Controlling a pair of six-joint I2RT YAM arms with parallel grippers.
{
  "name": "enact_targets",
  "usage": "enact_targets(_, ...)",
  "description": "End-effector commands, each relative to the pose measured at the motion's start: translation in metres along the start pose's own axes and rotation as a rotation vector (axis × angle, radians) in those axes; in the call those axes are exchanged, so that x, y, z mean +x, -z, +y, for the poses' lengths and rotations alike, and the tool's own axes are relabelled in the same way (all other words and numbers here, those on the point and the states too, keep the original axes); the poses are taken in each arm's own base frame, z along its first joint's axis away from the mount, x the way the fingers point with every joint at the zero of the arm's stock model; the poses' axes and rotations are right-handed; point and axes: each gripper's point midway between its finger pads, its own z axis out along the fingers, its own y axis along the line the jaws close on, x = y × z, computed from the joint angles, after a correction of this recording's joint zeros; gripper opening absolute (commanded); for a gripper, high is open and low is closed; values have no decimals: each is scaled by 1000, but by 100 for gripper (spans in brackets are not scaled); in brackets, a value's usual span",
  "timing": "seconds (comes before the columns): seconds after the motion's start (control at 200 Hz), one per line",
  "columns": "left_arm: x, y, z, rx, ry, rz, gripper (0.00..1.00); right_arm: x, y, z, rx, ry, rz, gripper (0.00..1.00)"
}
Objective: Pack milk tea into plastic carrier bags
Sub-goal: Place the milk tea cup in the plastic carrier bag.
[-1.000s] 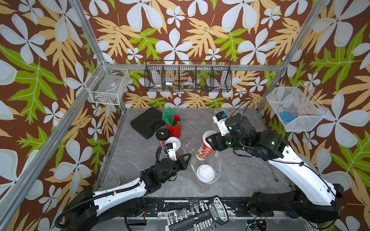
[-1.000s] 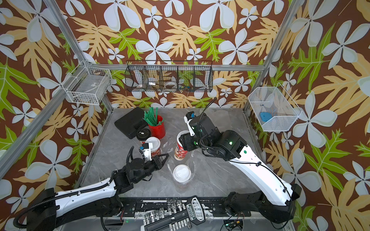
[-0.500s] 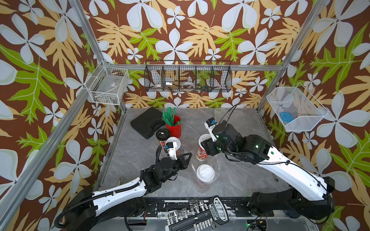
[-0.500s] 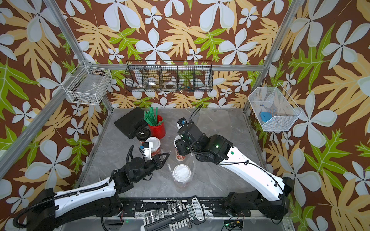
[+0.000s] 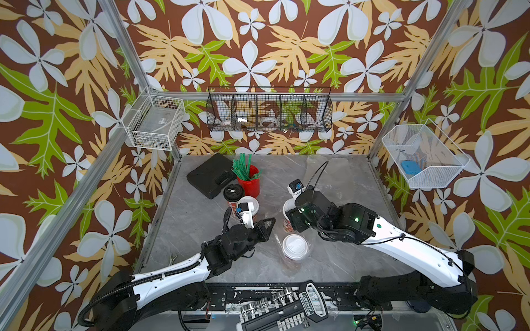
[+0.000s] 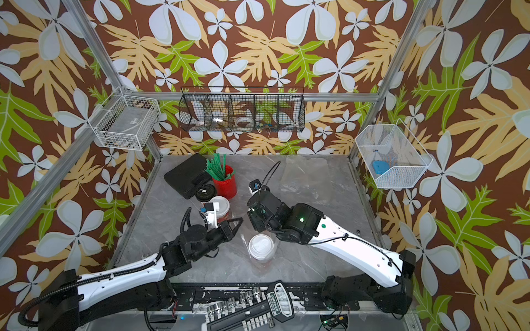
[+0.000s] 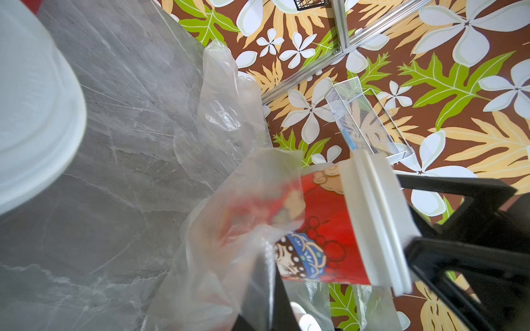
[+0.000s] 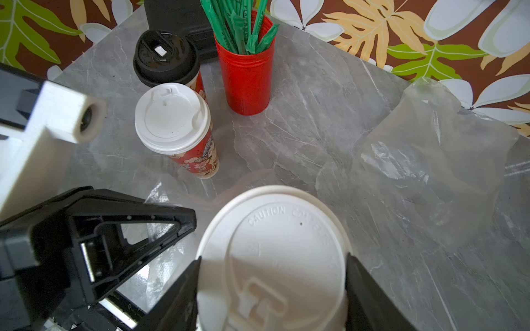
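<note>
white-lidded milk tea [image 5: 294,247] in carrier bag [image 7: 212,258], green straws [image 5: 243,167] in red cup [image 5: 250,186]

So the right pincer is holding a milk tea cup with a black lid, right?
Not quite. The right pincer is holding a milk tea cup, but its lid is white, not black; the right wrist view shows it. The black-lidded cup stands apart, beside the red straw cup.
</note>
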Motion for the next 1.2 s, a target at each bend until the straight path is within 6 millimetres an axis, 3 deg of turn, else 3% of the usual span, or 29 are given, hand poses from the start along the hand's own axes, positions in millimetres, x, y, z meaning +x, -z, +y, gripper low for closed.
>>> enact_targets(0.0, -7, 0, -10, 27, 2, -22, 0, -8, -4, 0, 23, -19, -50, 66)
enact_targets(1.196, -16, 2, -25, 57, -3, -46, 0, 56, -60, 8, 63, 17, 90, 70)
